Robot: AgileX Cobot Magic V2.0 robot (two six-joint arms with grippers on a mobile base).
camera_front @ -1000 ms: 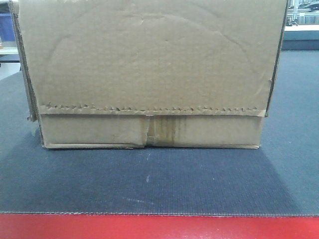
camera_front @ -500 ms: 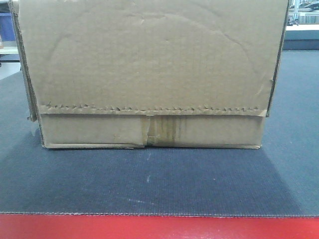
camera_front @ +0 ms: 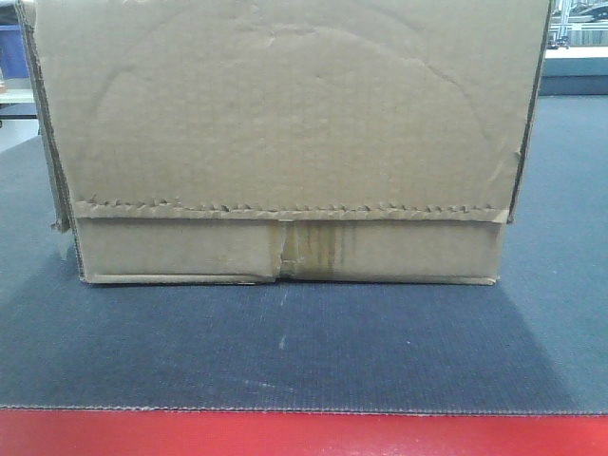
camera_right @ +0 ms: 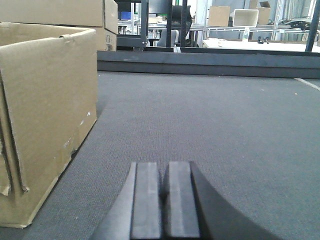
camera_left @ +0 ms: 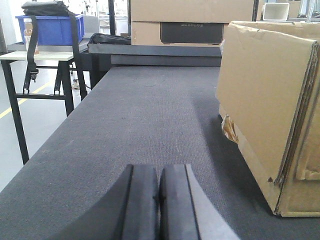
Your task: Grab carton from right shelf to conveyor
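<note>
The carton point(camera_front: 285, 123), large, brown and worn, with a jagged flap line and yellowish tape on its seam, rests on the conveyor belt point(camera_front: 285, 351), dark grey with a red edge strip. In the left wrist view the carton point(camera_left: 270, 115) stands to the right of my left gripper point(camera_left: 159, 172), which is shut and empty, low over the belt point(camera_left: 140, 115). In the right wrist view the carton point(camera_right: 45, 110) stands to the left of my right gripper point(camera_right: 164, 170), shut and empty, apart from it. The right shelf is out of view.
A blue plastic bin point(camera_left: 50, 27) sits on a black-legged table left of the belt, over grey floor with a yellow line point(camera_left: 12, 107). More cardboard boxes point(camera_left: 190, 22) stand beyond the belt's far end. Tables and racks fill the background point(camera_right: 250, 35).
</note>
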